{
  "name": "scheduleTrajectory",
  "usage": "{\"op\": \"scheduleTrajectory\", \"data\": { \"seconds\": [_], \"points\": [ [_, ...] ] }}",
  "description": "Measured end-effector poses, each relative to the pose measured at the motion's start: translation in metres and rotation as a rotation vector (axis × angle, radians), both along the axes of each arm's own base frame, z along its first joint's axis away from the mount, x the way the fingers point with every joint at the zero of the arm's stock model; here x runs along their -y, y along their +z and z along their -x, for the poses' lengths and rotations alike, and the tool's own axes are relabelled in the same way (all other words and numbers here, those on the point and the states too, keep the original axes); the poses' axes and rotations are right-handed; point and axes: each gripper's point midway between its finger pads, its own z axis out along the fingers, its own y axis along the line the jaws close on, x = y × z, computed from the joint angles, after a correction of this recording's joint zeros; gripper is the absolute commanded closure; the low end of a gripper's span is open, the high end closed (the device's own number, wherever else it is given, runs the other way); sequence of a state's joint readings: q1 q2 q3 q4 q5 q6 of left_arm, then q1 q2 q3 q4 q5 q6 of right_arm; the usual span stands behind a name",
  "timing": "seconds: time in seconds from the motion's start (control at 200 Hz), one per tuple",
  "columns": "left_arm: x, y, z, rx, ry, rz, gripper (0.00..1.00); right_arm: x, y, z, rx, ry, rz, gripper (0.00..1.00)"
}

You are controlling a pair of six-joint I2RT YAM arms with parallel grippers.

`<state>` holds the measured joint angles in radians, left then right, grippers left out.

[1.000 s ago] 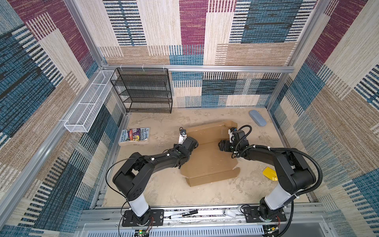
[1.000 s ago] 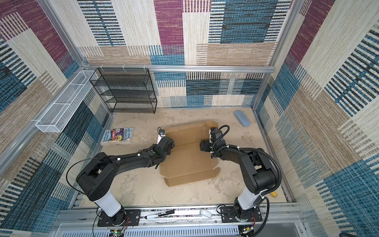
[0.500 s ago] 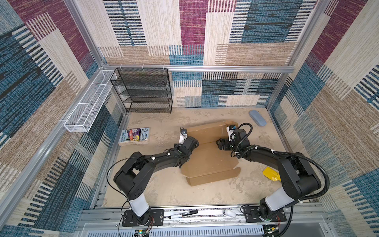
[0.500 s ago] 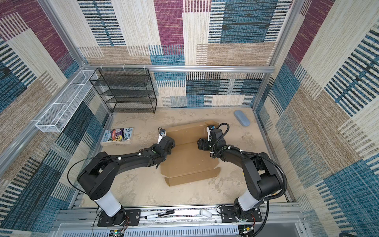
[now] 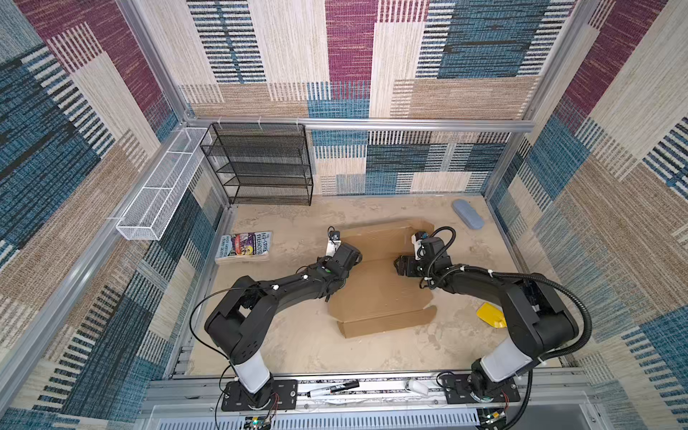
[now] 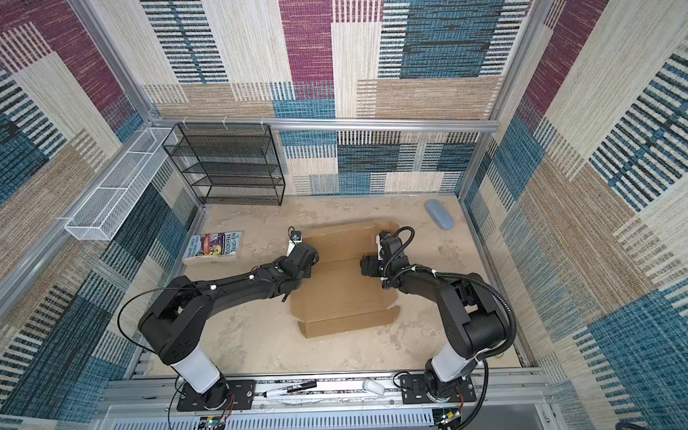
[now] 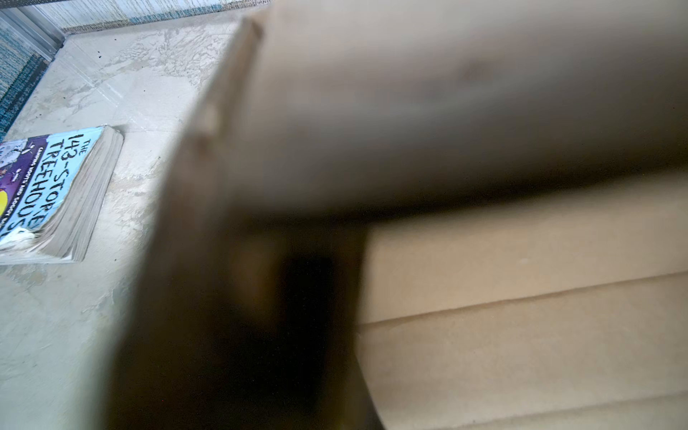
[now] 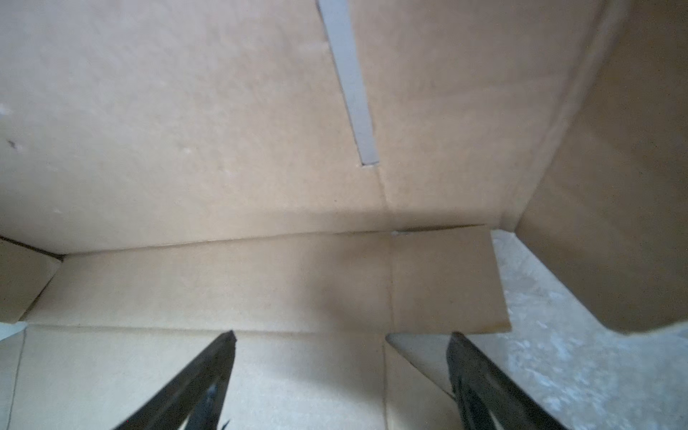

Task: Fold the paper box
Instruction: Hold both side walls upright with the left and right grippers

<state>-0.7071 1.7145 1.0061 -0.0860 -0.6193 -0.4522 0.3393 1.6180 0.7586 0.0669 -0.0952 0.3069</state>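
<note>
The paper box [image 5: 376,290] [image 6: 342,294] is a brown cardboard sheet in the middle of the table. Its base lies flat, its back panel is tilted up, and a narrow front flap stands up. My left gripper [image 5: 352,257] [image 6: 311,257] is shut at the box's left edge by the back fold. In the left wrist view a blurred flap [image 7: 335,111] hides the fingers, so I cannot tell if they pinch it. My right gripper [image 8: 342,335] [image 5: 400,266] is open with nothing between its fingers. It hovers over the base near the right side, facing the back panel [image 8: 186,130].
A colourful book [image 5: 244,247] [image 7: 48,193] lies left of the box. A black wire shelf [image 5: 260,167] and a white wire basket [image 5: 160,186] stand at the back left. A blue-grey case [image 5: 468,214] lies back right. A yellow piece [image 5: 491,314] sits beside the right arm.
My right gripper has hardly moved over the box and stays open. The left arm and the box have hardly moved.
</note>
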Motion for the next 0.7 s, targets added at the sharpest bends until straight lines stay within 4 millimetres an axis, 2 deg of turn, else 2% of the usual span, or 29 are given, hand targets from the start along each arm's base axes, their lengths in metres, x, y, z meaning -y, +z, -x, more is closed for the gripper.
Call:
{"op": "scheduleTrajectory", "data": {
  "seconds": [0.325,0.701],
  "points": [
    [-0.002,-0.006,0.001,-0.015,0.008,-0.008,1.00,0.010,-0.020,0.002,-0.040,-0.038,0.047,0.07],
    [-0.004,-0.009,0.002,-0.019,0.015,-0.006,1.00,0.009,-0.019,-0.016,0.017,-0.073,0.038,0.07]
  ]
}}
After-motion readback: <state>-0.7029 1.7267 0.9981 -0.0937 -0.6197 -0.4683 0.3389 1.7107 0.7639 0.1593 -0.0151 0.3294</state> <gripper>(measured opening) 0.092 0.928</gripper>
